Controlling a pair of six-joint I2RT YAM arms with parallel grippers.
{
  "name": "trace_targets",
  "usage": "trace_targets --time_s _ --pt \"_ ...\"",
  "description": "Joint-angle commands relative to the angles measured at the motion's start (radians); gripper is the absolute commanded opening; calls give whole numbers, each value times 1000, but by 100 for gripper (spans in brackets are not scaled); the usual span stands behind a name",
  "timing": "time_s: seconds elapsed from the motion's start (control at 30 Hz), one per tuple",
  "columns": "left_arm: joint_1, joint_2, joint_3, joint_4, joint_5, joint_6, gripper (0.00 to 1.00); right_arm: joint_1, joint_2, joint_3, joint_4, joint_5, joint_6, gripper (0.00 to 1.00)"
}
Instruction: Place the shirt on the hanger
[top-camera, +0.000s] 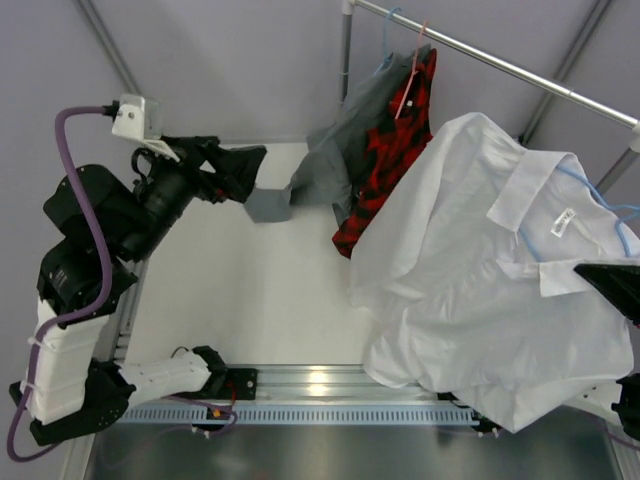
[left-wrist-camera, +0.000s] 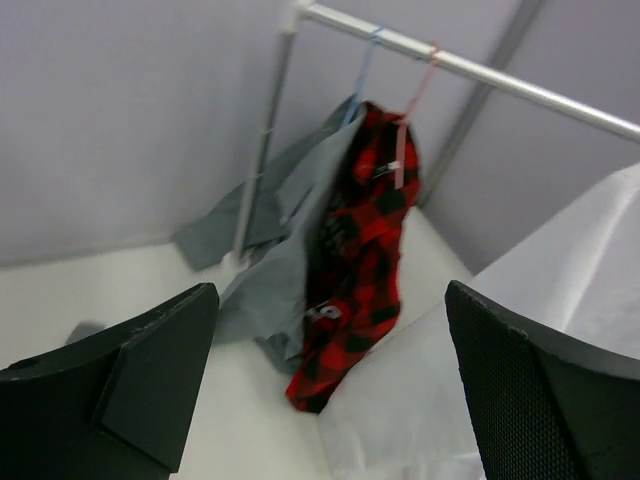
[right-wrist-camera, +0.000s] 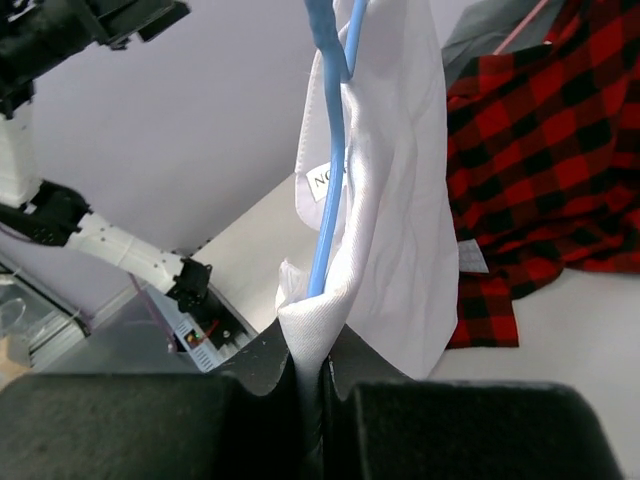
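Right fingers (right-wrist-camera: 272, 368) pinching white shirt (right-wrist-camera: 400, 200) and blue hanger (right-wrist-camera: 336, 140), neck label (right-wrist-camera: 318, 181) showing "NO", left fingers (left-wrist-camera: 150, 390) wide apart

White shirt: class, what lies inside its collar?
The light-blue hanger shows inside the white shirt at its collar; fabric covers part of its frame.

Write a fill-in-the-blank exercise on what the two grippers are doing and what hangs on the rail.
1. The right gripper is ____ on the white shirt and the blue hanger.
2. The left gripper is ____ and holds nothing.
3. Beside the plaid shirt on the rail hangs a ____ garment.
Missing words: shut; open; grey.
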Motion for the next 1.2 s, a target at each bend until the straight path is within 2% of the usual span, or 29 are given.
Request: trace_targets --time_s 0.0,0.03,0.17,0.27,0.37,0.47,0.63,0.7,0.77,0.83,0.87,0.9,0.93,0.97,1.03,1.17 --pt "1 3 -92 -226 -382 -70 98 9 59 -22 -147 153 27 0" --pt "1 -2 -109 -257 -405 -93 98 9 66 -37 -145 191 33 0" --pt "3 -42 -193 -373 -503 -144 99 12 82 -160 -89 545 131 0" --pt "9 -87 -261 -406 -562 -187 98 12 103 -221 -72 731 200 0" --pt "10 -114 -301 -415 -550 -210 98 27 96 -261 -118 851 301 0" --pt "12 -108 -311 -434 -531 -202 99 47 82 -307 -148 854 350 0" --pt "15 -37 -282 -425 -469 -170 99 40 82 -476 -148 814 473 0" --pt "21 10 -241 -412 -453 -159 98 40 153 -505 -147 834 488 0" --pt "49 38 -216 -386 -418 -141 99 40 245 -455 -126 882 495 0" --pt "110 70 -192 -365 -326 -135 99 -11 306 -417 -43 885 351 0" --pt "134 81 -189 -330 -280 -139 98 -70 336 -400 3 821 281 0" --pt "160 95 -183 -307 -217 -148 98 -242 393 -362 98 755 211 0" --pt "183 124 -163 -281 -156 -182 99 -308 412 -338 127 709 170 0" --pt "185 139 -140 -230 -84 -215 99 -368 412 -324 246 687 107 0" --pt "185 171 -117 -193 -54 -237 99 -388 442 -248 302 699 84 0" --pt "190 172 -94 -191 -89 -221 98 -401 520 -102 296 753 11 0"
